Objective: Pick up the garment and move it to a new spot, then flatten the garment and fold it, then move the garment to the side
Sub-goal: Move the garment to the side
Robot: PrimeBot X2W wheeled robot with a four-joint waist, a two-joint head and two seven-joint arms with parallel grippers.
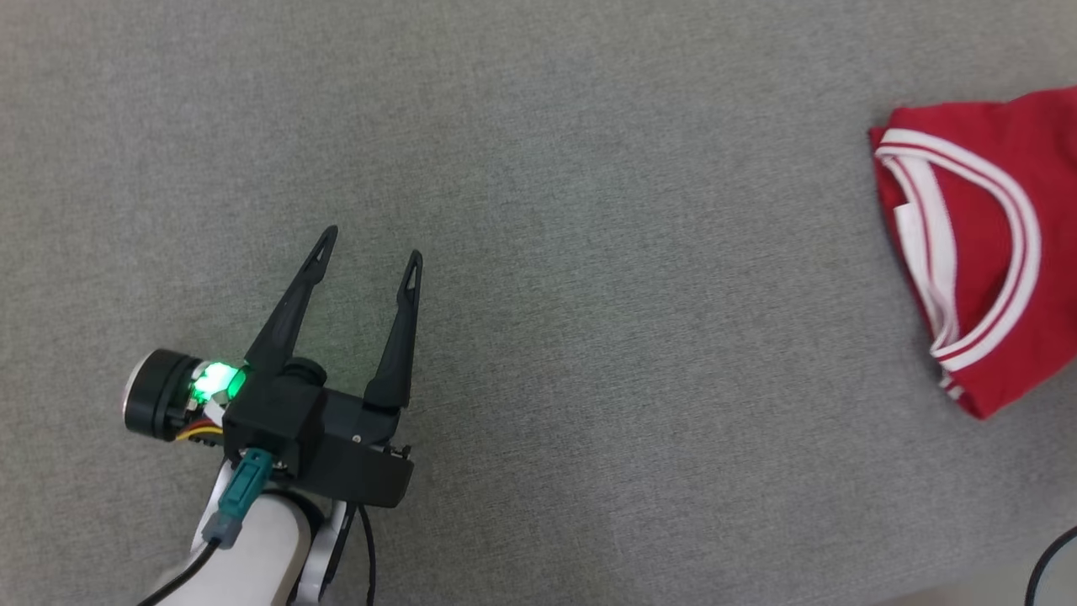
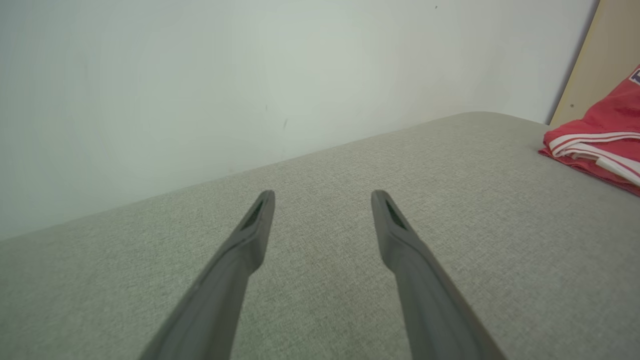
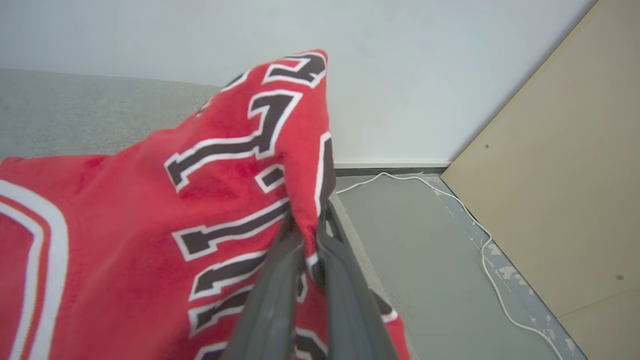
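Note:
The garment [image 1: 993, 244] is a red jersey with white-striped trim, lying folded at the right edge of the grey surface in the head view. The left wrist view catches it [image 2: 605, 145] at its far right. My right gripper [image 3: 312, 225] is shut on a raised fold of the garment [image 3: 150, 210], which carries black, white-edged lettering. My left gripper [image 1: 370, 246] hovers open over bare grey fabric at the lower left, far from the garment. Nothing sits between its fingers [image 2: 255, 220].
A grey fabric surface [image 1: 589, 252] spreads under everything. In the right wrist view its edge drops to a grey floor [image 3: 425, 250] with a white cable [image 3: 480, 235], a leaning wooden board [image 3: 565, 175] and a white wall behind.

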